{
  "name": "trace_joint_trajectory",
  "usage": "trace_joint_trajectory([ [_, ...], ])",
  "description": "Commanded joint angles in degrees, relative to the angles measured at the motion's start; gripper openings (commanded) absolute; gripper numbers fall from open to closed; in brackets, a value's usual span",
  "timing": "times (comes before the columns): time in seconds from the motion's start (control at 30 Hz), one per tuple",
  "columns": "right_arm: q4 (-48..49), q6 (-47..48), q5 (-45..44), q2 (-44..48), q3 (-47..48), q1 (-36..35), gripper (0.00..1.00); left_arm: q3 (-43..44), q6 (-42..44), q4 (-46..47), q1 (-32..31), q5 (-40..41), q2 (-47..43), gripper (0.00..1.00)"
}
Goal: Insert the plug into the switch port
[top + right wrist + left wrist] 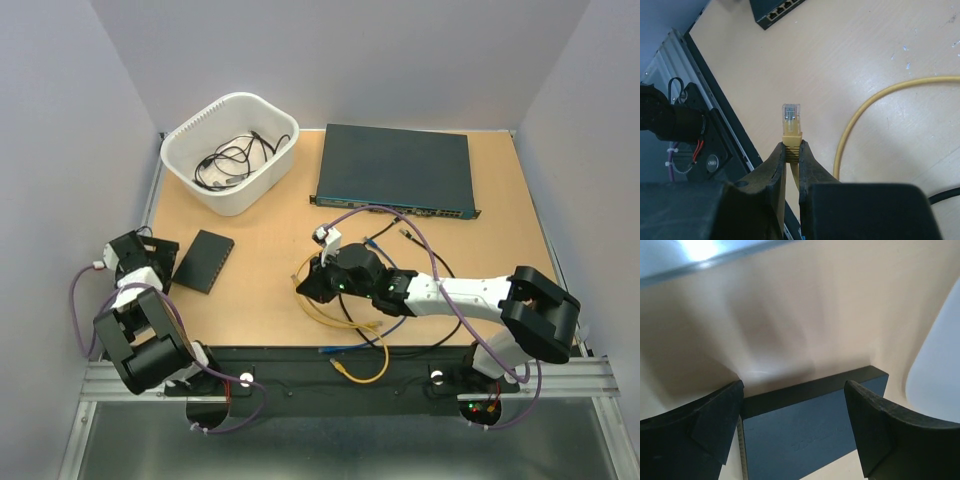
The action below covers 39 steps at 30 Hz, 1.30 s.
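Plug (791,114) is our concern, though from the top view we cannot pick it out. There we see only the right pincer (318,282) well to the right of the small black box (203,261) and pointing toward it, with loops of yellow cable (352,322) trailing on the tabletop (260,215) farther from the box. The left pincer (160,262) sits just beside the box on its opposite side. From the left wrist, that pincer's jaws stand wide apart with the near end of the box between them; whether the pads touch the box we cannot tell. From the right wrist, the jaws are clamped on the plug's yellow rear, just behind its clear nose. The nose sticks out free and is aimed toward the box, whose row of sockets, the switch port (781,11) among them, faces us well ahead. We judge the plug light and rigid, its thin clear plastic likely to crack if forced, and the cable limp and liable to tug. The yellow rear seems the right place to hold. The box looks light too and may slide when pushed unless braced.
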State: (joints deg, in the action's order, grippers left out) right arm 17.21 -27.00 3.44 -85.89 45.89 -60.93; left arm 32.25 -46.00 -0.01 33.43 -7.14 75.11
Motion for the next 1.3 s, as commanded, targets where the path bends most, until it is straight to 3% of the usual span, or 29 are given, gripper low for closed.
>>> trace_joint_trajectory([
  [0.0,2.0,-0.9,-2.0,0.7,-0.9,-0.8,0.0,-3.8,-5.1,4.8,-6.6,-1.7,0.6,0.94],
  [0.2,0.0,-0.5,-5.5,2.4,-1.3,-0.8,0.0,-4.1,-10.7,10.3,-19.3,-1.5,3.3,0.94],
  [0.4,-1.0,-0.2,-8.2,1.8,-1.9,-0.8,0.01,-4.7,-5.4,23.5,-26.6,-7.8,8.9,0.94],
  [0.77,-7.4,3.4,-15.9,-7.5,6.8,-0.8,0.01,-4.1,5.5,25.9,-26.8,-0.4,5.9,0.95],
  [1.03,-10.3,6.6,-20.1,-16.6,17.1,0.5,0.0,-0.4,11.4,29.5,-27.7,-0.3,10.4,0.94],
  [1.27,-11.6,7.8,-19.7,-24.6,24.2,1.8,0.01,4.5,18.0,29.7,-35.8,-3.6,15.4,0.86],
])
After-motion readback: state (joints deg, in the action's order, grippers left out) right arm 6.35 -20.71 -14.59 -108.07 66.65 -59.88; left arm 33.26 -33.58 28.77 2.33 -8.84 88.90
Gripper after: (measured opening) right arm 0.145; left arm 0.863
